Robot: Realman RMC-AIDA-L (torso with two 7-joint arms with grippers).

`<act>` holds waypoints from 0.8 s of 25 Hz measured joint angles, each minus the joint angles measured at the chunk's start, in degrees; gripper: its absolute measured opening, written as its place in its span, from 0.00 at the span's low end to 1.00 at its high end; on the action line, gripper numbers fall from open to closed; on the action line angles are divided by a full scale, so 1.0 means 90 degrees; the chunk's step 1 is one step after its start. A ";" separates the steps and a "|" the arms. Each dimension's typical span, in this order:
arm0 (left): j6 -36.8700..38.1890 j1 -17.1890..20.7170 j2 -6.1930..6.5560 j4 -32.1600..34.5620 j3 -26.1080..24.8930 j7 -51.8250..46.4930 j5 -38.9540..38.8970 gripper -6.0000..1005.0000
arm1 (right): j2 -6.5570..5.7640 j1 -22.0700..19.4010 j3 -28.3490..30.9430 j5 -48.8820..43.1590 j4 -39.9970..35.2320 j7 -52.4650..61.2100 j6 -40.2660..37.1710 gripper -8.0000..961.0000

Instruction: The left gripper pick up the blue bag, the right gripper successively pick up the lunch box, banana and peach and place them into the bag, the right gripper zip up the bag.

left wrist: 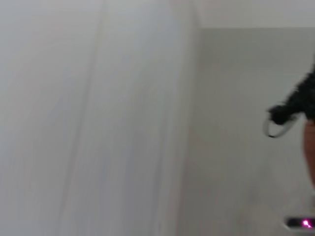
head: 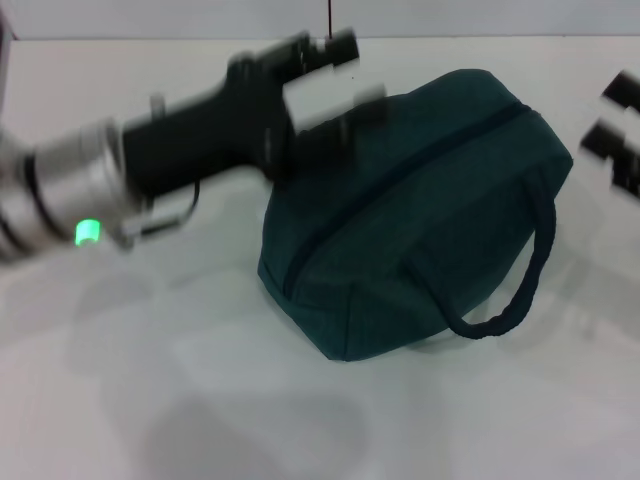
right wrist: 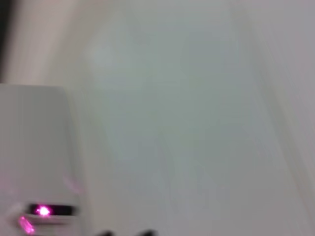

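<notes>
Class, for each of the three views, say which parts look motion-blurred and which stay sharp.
Head view: the left gripper and the right gripper smear, the blue bag stays fairly crisp. Both wrist views: everything soft, mostly pale surfaces.

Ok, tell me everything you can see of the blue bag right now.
The blue bag is dark teal fabric, lying tilted on its side on the white table. Its zipper line runs diagonally along the top and looks closed. One padded handle loops out toward the robot's right. The left gripper sits at its upper left edge; whether they touch is unclear. Nothing of its contents shows.
</notes>
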 joint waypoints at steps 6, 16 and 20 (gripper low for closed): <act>0.1038 0.0735 -0.0008 -0.0774 0.0206 0.2187 0.0002 0.77 | 0.0041 0.0276 -0.0165 -0.1118 -0.0318 0.0206 -0.0658 0.68; 0.1139 0.1180 -0.0008 -0.1474 0.0213 0.3206 0.0040 0.89 | 0.0364 0.0533 -0.0131 -0.1524 -0.0386 -0.0010 -0.0205 0.69; 0.1145 0.1161 -0.0008 -0.1520 0.0215 0.3247 0.0037 0.89 | 0.0377 0.0577 -0.0139 -0.1529 -0.0389 -0.0022 -0.0087 0.69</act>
